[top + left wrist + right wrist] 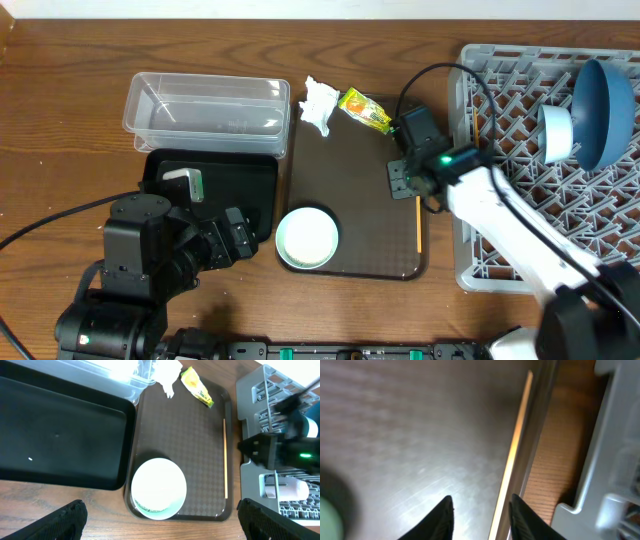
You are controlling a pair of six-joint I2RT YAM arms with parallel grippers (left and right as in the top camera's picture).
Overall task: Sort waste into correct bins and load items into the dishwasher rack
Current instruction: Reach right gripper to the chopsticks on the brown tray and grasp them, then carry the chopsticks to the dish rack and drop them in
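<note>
Because the chopstick lies flat against the right rim of the brown tray (420, 435), beside the dishwasher rack (490, 110), I hold the right gripper (482, 517) low over it, jaws apart astride the wood; the left gripper (162, 532) waits with jaws likewise spread.

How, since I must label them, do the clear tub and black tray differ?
The clear tub is transparent and deep-walled; the black tray is opaque and shallow. The tub sits farther from the robot, the tray nearer. Both are rectangular, similar in footprint, left of the brown tray.

Right wrist view: chopstick (514, 450) blurred, lower end past the bottom edge; pale-green bowl (326, 515) a cropped smear
</note>
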